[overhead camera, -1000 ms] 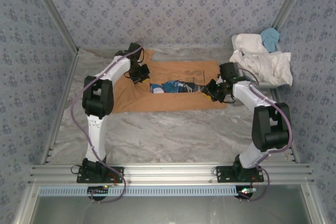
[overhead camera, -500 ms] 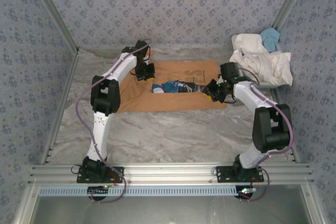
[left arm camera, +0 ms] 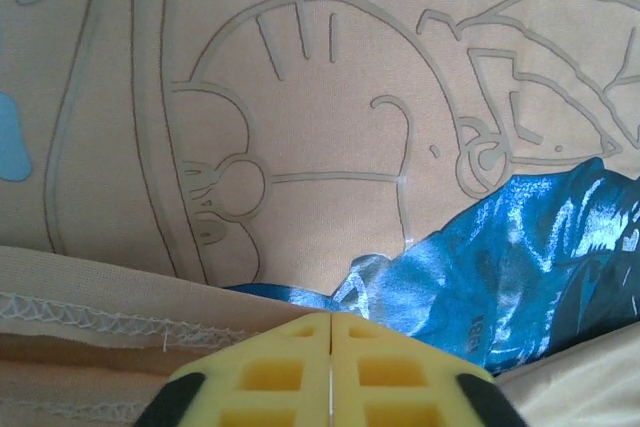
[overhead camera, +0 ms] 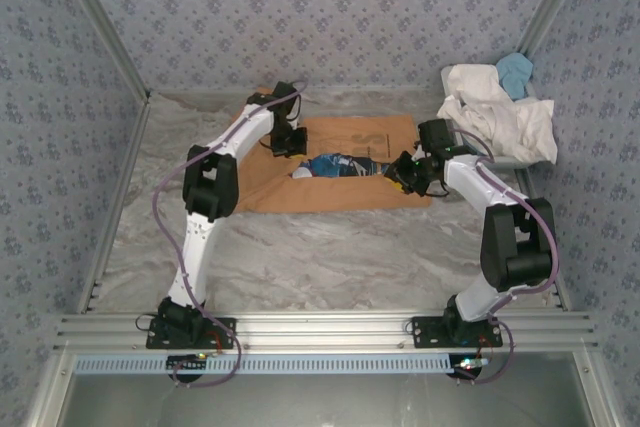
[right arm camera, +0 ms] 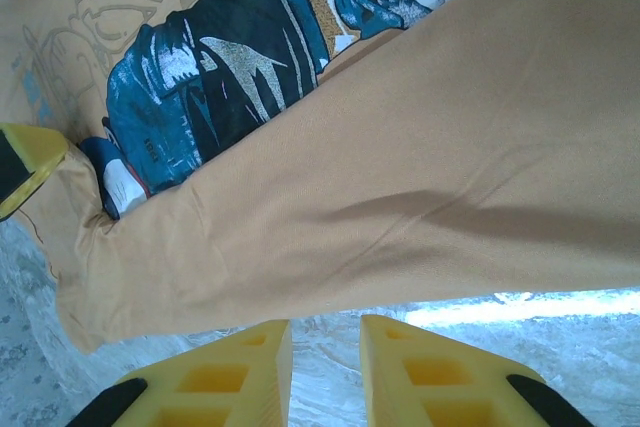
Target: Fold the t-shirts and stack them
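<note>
Heap of white t-shirts [overhead camera: 500, 117] sits at the far right corner of the surface [overhead camera: 320, 257], with a light blue t-shirt [overhead camera: 516, 72] on its far edge. All places below are given relative to this heap.

Tan-orange t-shirt [overhead camera: 330, 197]: lies spread on the surface just beside the heap, on the left arm's side. It carries a blue printed graphic [overhead camera: 335, 165] about mid-length, with grey line art around it. A plain layer of the same cloth is folded over and covers part of the print.

Left hand [left arm camera: 330, 332]: over the part of the tan-orange t-shirt well away from the heap, beyond the print. The yellow fingertips meet along a thin line, so it is closed. No cloth is visible between them. A stitched hem [left arm camera: 100, 312] of a folded layer lies just beside the tips.

Right hand [right arm camera: 325, 347]: at the end of the tan-orange t-shirt nearest the heap. It is slightly parted, with bare surface showing through the gap and nothing gripped. The folded cloth edge lies just beyond the fingertips.
</note>
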Robot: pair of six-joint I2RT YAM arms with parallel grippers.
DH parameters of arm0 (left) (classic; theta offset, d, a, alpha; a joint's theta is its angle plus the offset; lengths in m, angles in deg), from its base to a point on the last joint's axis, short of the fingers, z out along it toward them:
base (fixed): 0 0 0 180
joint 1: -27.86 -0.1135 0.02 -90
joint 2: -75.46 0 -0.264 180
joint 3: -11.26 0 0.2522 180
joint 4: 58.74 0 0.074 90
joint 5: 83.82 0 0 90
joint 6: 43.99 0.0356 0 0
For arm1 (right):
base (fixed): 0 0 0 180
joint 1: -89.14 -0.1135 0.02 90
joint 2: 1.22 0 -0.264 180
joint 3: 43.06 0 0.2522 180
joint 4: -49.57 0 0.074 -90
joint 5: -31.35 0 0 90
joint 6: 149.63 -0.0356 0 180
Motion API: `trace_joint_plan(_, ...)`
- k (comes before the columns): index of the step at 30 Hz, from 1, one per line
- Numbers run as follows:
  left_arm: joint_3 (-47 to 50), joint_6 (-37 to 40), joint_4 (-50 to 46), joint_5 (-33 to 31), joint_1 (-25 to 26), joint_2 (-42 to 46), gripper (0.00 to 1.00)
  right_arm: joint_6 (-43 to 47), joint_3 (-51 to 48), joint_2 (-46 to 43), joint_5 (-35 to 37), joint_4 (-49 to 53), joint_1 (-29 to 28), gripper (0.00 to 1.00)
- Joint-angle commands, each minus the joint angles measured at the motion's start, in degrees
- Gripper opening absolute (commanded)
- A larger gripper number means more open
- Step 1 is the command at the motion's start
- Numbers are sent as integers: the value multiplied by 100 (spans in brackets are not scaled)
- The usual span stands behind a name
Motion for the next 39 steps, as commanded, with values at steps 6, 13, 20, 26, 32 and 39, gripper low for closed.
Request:
trace_joint_plan(6,-187,-151,-106,-1052,54,663,64,-21,-4,-240,-184,-44,-81,28)
trace_joint_plan(13,2109,-1406,1035,-387,-746,1886,35,-97,-187,-347,-438,-594,-158,27)
trace_joint_plan(20,2887,-1746,1547,287,-1193,1829,18,-221,15,41,-735,-1176,-484,20)
trace_joint_plan(26,3019,-1738,1612,114,-1442,1438,14,-362,527,715,-735,-1347,-1057,20)
trace_joint_plan(32,3596,-1737,1431,-424,-1702,1640,11,-663,1864,1919,-618,-1697,-1872,23)
trace_joint_plan(39,4008,-1749,1736,-194,-1709,2279,31,-132,3570,3339,-46,-1278,-2328,29)
